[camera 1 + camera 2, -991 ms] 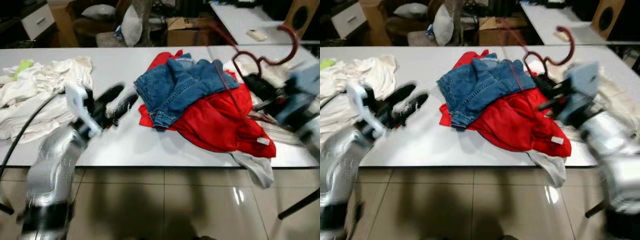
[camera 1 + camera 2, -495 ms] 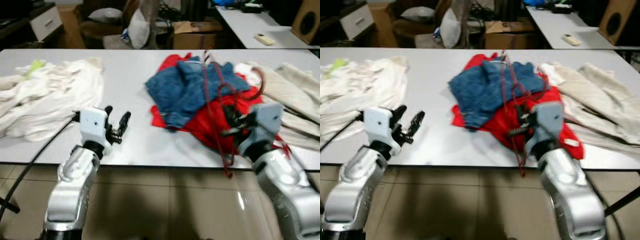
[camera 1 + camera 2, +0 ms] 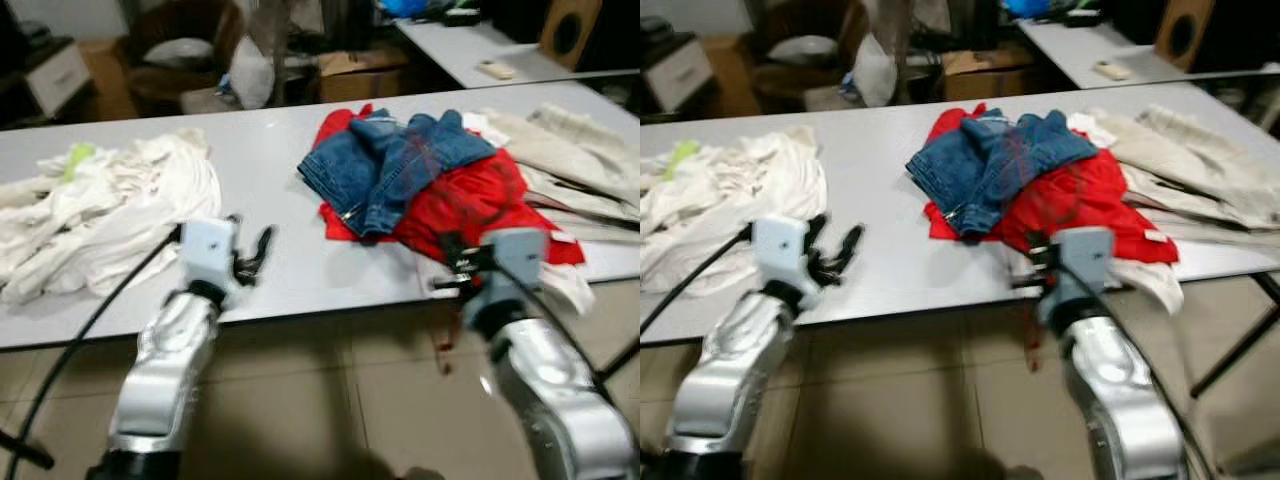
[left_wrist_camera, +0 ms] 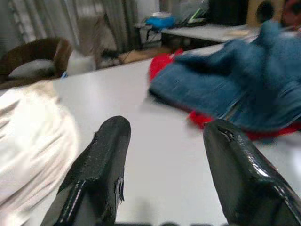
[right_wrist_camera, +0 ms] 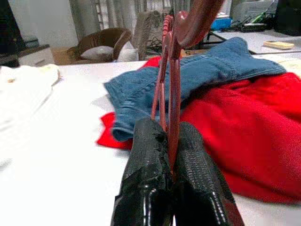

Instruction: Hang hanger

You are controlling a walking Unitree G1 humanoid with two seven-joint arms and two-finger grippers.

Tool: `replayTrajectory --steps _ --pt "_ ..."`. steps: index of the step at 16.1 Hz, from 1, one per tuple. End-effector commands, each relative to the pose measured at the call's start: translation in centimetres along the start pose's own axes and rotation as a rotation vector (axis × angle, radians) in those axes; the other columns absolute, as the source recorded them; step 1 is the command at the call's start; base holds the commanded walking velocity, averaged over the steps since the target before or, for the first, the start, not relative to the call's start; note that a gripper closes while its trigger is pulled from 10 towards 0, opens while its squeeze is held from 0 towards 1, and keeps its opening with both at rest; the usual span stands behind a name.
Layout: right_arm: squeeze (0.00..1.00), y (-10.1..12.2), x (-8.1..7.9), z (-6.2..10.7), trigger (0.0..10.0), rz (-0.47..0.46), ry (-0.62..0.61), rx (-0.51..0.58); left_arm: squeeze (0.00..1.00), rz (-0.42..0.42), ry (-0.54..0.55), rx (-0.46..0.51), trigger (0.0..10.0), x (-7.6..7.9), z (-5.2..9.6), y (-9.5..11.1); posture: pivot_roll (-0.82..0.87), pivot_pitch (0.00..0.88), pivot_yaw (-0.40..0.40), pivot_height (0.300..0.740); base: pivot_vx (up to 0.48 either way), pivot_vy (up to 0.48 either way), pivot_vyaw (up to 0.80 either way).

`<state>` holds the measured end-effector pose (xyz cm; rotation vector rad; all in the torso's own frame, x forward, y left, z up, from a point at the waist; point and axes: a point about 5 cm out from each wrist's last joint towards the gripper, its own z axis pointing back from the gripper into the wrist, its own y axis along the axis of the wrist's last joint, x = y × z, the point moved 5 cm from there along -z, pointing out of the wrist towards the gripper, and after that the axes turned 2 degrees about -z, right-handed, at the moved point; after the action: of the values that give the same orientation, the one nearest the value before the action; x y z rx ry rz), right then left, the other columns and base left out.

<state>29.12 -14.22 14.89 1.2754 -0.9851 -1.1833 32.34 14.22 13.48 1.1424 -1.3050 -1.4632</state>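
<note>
A dark red hanger stands up between the fingers of my right gripper, which is shut on its thin rods. In the eye views my right gripper is at the table's front edge, in front of the red garment. The hanger is a blur there, with a part trailing below the edge. Blue jeans lie on the red garment. My left gripper hovers open over bare tabletop, with nothing between its fingers.
The long white table holds a pile of white clothes on the left and beige garments on the right. Behind it are a cardboard box, a chair and another table. A table leg is at the right.
My right gripper has brought the hanger down from high over the right side of the clothes to the table's front edge. The view has shifted. The left gripper stays open.
</note>
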Motion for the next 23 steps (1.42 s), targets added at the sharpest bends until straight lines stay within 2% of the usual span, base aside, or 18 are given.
replayTrajectory --steps 1,2,7,9,11,12,15,17,18,20,22,23 --pt "0.00 -0.5 0.9 0.4 10.0 -0.009 -0.029 -0.025 0.00 0.028 0.001 0.001 10.0 0.3 0.1 0.1 -0.11 0.000 0.091 0.740 0.000 0.420 0.00" --pt "0.00 -1.2 1.2 0.4 10.0 0.000 -0.041 -0.052 0.00 0.002 -0.010 -0.004 10.0 0.6 0.2 -0.1 -0.11 0.000 0.081 0.740 0.000 0.420 0.00" --pt "0.00 -0.9 1.0 -0.3 10.0 0.013 -0.015 -0.038 0.00 0.002 0.019 0.000 10.0 0.1 0.2 -0.1 -0.09 0.000 0.064 0.740 0.000 0.421 -0.75" --pt "0.00 -1.4 0.9 0.0 10.0 -0.027 -0.021 -0.058 0.00 0.004 0.028 -0.006 10.0 -0.2 0.8 -0.3 -0.09 0.000 0.060 0.740 0.000 0.420 -0.79" --pt "0.00 -1.4 0.7 -0.1 10.0 -0.029 -0.021 -0.055 0.00 -0.002 0.030 -0.004 10.0 -0.6 0.6 -0.3 -0.10 0.000 0.065 0.740 0.000 0.407 -0.78" --pt "0.00 -1.1 1.0 -0.4 10.0 -0.009 -0.038 -0.050 0.00 0.000 0.026 0.004 10.0 -0.6 0.3 0.0 -0.10 0.000 0.071 0.740 0.000 0.379 -0.76" --pt "0.00 -0.9 1.6 -0.2 10.0 -0.036 -0.051 -0.043 0.00 0.004 0.020 0.008 10.0 0.0 -0.2 0.0 -0.11 0.000 0.089 0.740 0.000 0.000 -0.69" --pt "0.00 -0.7 2.8 0.1 10.0 -0.032 -0.114 -0.018 0.00 0.015 0.027 -0.005 10.0 0.2 0.0 -0.2 -0.11 0.000 0.079 0.740 0.000 0.000 0.00" --pt "0.00 -0.8 2.5 0.0 10.0 -0.033 -0.079 -0.035 0.00 -0.044 0.042 -0.042 10.0 -0.6 0.2 -1.1 -0.11 0.000 0.079 0.740 0.000 0.000 0.00" --pt "0.00 -0.9 2.4 -0.3 10.0 -0.049 -0.065 -0.049 0.00 -0.217 0.038 -0.110 10.0 -1.9 -0.2 -1.9 -0.12 0.000 0.081 0.740 0.000 0.000 0.00" --pt "0.00 -0.6 1.6 -0.6 10.0 -0.052 -0.007 -0.049 0.00 -0.265 0.187 -0.162 10.0 -5.4 -1.2 -2.2 -0.11 0.000 0.097 0.740 0.000 0.000 0.00" --pt "0.00 -0.7 1.5 -0.6 10.0 -0.050 0.004 -0.053 0.00 -0.286 0.200 -0.174 10.0 -5.8 -1.3 -2.3 -0.11 0.000 0.096 0.740 0.000 0.000 0.00"
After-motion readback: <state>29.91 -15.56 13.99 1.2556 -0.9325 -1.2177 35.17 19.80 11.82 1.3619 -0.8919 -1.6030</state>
